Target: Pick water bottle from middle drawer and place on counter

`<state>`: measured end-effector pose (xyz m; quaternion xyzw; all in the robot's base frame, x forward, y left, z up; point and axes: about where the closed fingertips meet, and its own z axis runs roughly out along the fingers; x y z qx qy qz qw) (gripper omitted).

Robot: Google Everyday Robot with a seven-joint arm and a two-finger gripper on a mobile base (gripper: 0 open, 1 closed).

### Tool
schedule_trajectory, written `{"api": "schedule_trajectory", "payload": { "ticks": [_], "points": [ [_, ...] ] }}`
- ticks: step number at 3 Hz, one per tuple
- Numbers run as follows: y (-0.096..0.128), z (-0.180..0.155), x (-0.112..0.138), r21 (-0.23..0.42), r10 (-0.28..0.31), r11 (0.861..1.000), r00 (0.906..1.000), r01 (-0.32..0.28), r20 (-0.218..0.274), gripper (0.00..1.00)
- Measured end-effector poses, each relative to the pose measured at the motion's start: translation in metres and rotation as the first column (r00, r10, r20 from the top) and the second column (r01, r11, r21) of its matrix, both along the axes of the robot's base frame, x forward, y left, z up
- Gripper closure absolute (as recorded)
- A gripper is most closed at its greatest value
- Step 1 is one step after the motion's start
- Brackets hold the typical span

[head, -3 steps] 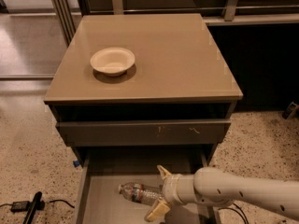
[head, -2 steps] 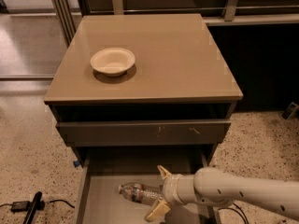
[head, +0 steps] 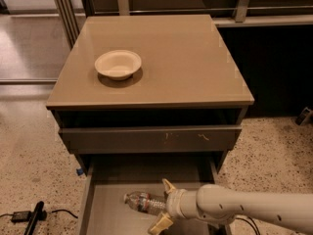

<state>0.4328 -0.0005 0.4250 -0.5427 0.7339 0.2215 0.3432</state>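
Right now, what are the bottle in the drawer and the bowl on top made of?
The water bottle looks like clear plastic: see-through, with glints. The bowl looks like matte cream paper or moulded fibre, maybe plastic; it shows no shine. The gripper is down in the middle drawer, open around the bottle's end.

I see bowl (head: 118, 64) on the surface (head: 186, 62) at left, water bottle (head: 141, 202) lying in the middle drawer (head: 107, 213) below, my claw (head: 164, 205) straddling its right end

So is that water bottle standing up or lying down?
Lying on its side: the water bottle rests flat in the middle drawer; the open gripper straddles one end.
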Motion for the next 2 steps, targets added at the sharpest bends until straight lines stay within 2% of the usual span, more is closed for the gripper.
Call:
{"api": "schedule_trajectory", "payload": {
  "ticks": [1, 2],
  "points": [
    [0.002, -0.037, 0.003, 0.011, -0.026, 1.0, 0.9996, 0.026, -0.015, 0.0],
    [0.004, -0.047, 0.001, 0.018, -0.03, 0.999, 0.9992, 0.031, -0.026, 0.0]
  ]
}}
